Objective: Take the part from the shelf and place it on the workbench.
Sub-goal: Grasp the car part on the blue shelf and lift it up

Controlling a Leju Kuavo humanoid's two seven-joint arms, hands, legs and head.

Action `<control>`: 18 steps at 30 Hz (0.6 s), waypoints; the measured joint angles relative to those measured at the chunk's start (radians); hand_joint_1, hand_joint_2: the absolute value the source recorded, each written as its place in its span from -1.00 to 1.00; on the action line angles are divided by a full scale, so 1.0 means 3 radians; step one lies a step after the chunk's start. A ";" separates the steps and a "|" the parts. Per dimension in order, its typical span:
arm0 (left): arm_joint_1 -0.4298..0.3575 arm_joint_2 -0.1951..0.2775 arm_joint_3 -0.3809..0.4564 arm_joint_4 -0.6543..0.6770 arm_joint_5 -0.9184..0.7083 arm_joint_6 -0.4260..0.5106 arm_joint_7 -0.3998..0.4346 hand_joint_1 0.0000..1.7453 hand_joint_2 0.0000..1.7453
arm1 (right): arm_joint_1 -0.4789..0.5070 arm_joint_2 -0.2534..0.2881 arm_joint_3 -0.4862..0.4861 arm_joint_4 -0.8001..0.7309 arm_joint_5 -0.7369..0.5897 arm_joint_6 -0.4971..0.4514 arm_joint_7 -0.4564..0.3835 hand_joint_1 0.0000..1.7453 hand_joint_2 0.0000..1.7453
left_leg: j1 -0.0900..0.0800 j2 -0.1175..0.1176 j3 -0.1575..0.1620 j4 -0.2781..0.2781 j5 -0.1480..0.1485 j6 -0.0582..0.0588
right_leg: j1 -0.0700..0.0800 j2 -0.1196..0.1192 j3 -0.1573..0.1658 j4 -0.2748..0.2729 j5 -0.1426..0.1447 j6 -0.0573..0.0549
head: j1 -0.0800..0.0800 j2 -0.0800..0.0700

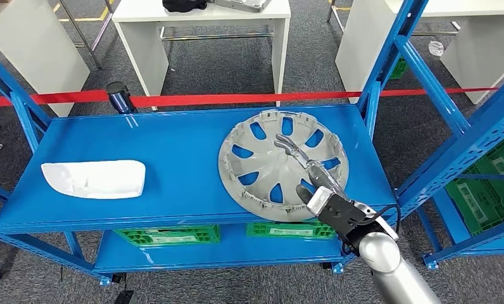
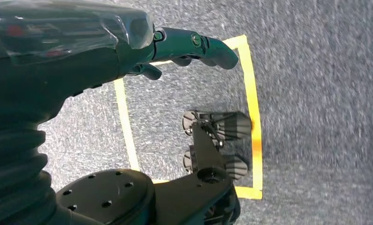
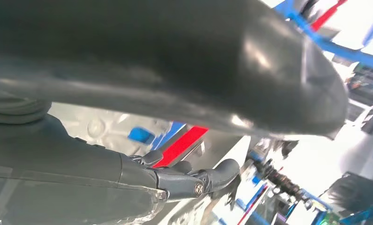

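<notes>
Two parts lie on the blue shelf point(image 1: 173, 183) top: a grey wheel cover point(image 1: 262, 166) on the right half and a white moulded part point(image 1: 94, 178) on the left, well apart from each other. Wheel cover lies flat, hollow side up, blue shelf showing through its slots; its near edge reaches the shelf's near lip.

Right hand point(image 1: 313, 180) comes in from the near right, over the wheel cover. Its fingers point(image 1: 289, 146) stretch toward the hub, and the thumb point(image 1: 304, 192) sits at the cover's near-right part. Right wrist view is blurred, with grey cover surface close beside the fingers point(image 3: 203, 180); whether the hand actually grips the cover I cannot tell.

Left hand point(image 2: 142, 51) hangs over grey carpet point(image 2: 316, 93) marked with a yellow tape square point(image 2: 250, 93); fingers stretched out, nothing in them.

Green crates point(image 1: 170, 235) sit on the lower shelf level. Red barrier tape point(image 1: 237, 99) runs beyond the shelf's far edge, with white tables point(image 1: 205, 25) farther off.
</notes>
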 joint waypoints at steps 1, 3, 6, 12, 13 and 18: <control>-0.0001 -0.0007 0.0000 0.0003 -0.0001 -0.0005 -0.0008 -1.00 1.00 | -0.0022 -0.0031 0.0019 0.0024 0.0078 -0.0053 0.0017 -1.00 -1.00 | 0.0009 0.0001 0.0019 -0.0029 0.0017 0.0015 | -0.0001 -0.0002 -0.0058 0.0117 -0.0057 0.0000 | 0.0003 0.0000; -0.0004 -0.0021 -0.0002 0.0006 -0.0002 -0.0021 -0.0022 -1.00 1.00 | -0.0075 -0.0131 0.0090 0.0087 0.0375 -0.0189 0.0095 -1.00 -1.00 | 0.0014 -0.0001 0.0024 -0.0046 0.0029 0.0032 | -0.0014 -0.0005 -0.0265 0.0537 -0.0228 -0.0010 | 0.0008 0.0000; -0.0006 -0.0052 -0.0007 0.0010 0.0000 -0.0031 -0.0027 -1.00 1.00 | -0.0171 -0.0321 0.0256 0.0305 0.0891 -0.0488 0.0090 -1.00 -1.00 | 0.0012 -0.0011 0.0021 -0.0039 0.0026 0.0031 | -0.0036 -0.0007 -0.0457 0.0880 -0.0293 0.0043 | 0.0010 0.0000; -0.0003 -0.0080 -0.0012 0.0033 0.0039 -0.0052 -0.0039 -1.00 1.00 | -0.0276 -0.0407 0.0342 0.0580 0.0033 -0.0378 -0.0101 -1.00 -1.00 | -0.0003 -0.0016 -0.0004 0.0054 -0.0036 -0.0055 | -0.0053 -0.0022 -0.0027 -0.0018 0.0055 0.0075 | 0.0007 0.0000; -0.0001 -0.0079 -0.0014 0.0039 0.0042 -0.0063 -0.0042 -1.00 1.00 | -0.0271 -0.0407 0.0341 0.0590 -0.0127 -0.0338 -0.0104 -1.00 -1.00 | 0.0001 -0.0014 -0.0007 0.0059 -0.0039 -0.0065 | -0.0052 -0.0019 -0.0028 -0.0022 0.0060 0.0050 | 0.0006 0.0000; -0.0003 -0.0075 -0.0029 0.0052 0.0041 -0.0069 -0.0069 -1.00 1.00 | -0.0244 -0.0402 0.0311 0.0604 -0.0397 -0.0303 -0.0105 -1.00 -1.00 | 0.0033 -0.0010 -0.0271 0.0611 -0.0349 -0.0140 | -0.0069 -0.0017 -0.0015 -0.0028 0.0064 -0.0013 | -0.0001 0.0000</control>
